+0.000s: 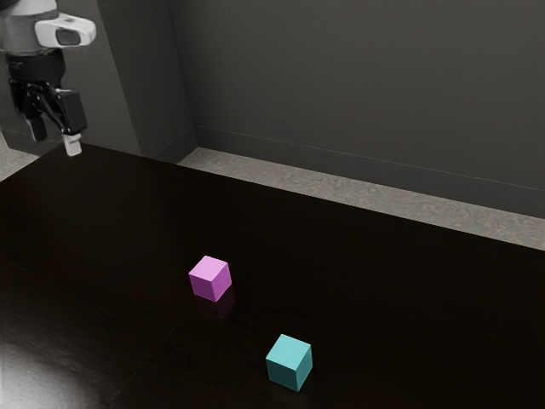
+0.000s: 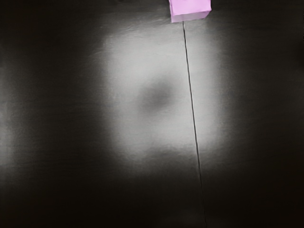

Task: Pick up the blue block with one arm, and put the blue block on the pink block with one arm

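Dark glossy counter (image 1: 409, 290) carries the teal-blue cubic block (image 1: 289, 361) at lower centre, near the pink cubic block (image 1: 209, 278). Jaws hang open, empty, upper left; the pick-up seems unstarted, so next comes reaching down over blue.

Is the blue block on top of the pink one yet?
Not yet. The blue block sits on the table beside the pink block, not touching it. The gripper hangs high, fingers open, empty.
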Available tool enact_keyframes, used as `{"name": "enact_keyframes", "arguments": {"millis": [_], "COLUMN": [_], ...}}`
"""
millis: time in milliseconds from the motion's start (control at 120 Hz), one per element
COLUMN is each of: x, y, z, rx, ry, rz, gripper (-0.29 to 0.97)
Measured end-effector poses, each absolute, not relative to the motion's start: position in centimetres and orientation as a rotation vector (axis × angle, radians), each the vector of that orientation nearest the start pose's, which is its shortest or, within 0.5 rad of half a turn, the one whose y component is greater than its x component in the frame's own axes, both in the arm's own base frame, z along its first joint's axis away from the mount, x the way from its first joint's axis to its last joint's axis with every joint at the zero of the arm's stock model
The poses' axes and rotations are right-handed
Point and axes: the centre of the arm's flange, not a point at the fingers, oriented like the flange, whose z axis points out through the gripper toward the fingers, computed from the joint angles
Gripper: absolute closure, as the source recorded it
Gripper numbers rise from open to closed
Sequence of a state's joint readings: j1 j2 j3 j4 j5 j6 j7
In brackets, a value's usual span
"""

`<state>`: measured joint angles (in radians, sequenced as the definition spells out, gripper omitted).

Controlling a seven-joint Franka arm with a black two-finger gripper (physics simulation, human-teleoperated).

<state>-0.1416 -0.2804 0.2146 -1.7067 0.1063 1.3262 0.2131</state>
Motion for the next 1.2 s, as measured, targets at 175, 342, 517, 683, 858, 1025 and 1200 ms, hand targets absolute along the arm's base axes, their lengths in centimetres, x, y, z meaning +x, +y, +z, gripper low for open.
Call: {"name": "enact_keyframes", "arguments": {"millis": [175, 342, 517, 683, 858, 1025, 1200], "x": [43.2, 36.2, 36.1, 36.9, 37.9, 40.3, 42.3], "y": [7.5, -12.7, -17.3, -17.1, -17.5, -19.0, -23.8], "z": [75.2, 82.0, 66.8, 58.4, 53.1, 49.0, 39.7], "rx": [-3.14, -3.02, -3.014, -3.055, -3.161, -3.209, -3.273], "ry": [0.223, 0.67, 0.544, 0.344, 0.167, 0.066, 0.027], "rz": [-0.161, -0.316, 0.058, 0.129, 0.041, -0.041, 0.039], "gripper": [0.0, 0.0, 0.0, 0.0, 0.0, 0.0, 0.0]}}
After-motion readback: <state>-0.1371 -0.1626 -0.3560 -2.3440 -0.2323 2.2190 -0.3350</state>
